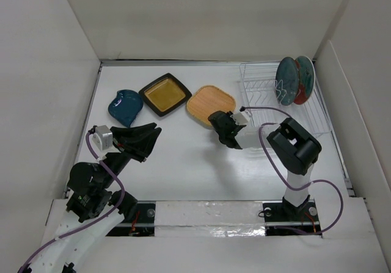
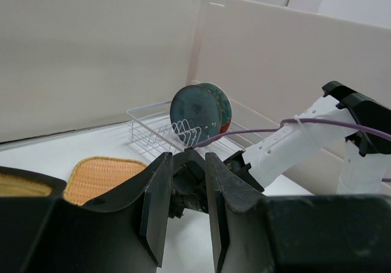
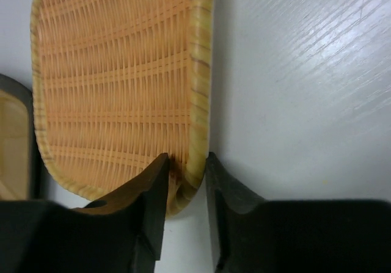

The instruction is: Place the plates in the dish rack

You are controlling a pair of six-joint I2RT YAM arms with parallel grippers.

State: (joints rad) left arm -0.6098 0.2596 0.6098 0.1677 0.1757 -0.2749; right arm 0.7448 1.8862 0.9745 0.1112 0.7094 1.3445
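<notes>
Since the tan plate (image 3: 116, 83) looks light, stiff and woven rather than slick, a pinch on its thin raised rim should hold, and the right gripper (image 3: 186, 163) is closed narrowly on that near rim. It lies toward the table's (image 1: 183, 169) far edge, between the black-rimmed plate (image 1: 165, 94) just beside it and the dish rack (image 1: 263, 93). Two round plates (image 1: 295, 80) fill the rack's far end; the left gripper (image 2: 185, 163) hovers slightly parted, empty.
</notes>
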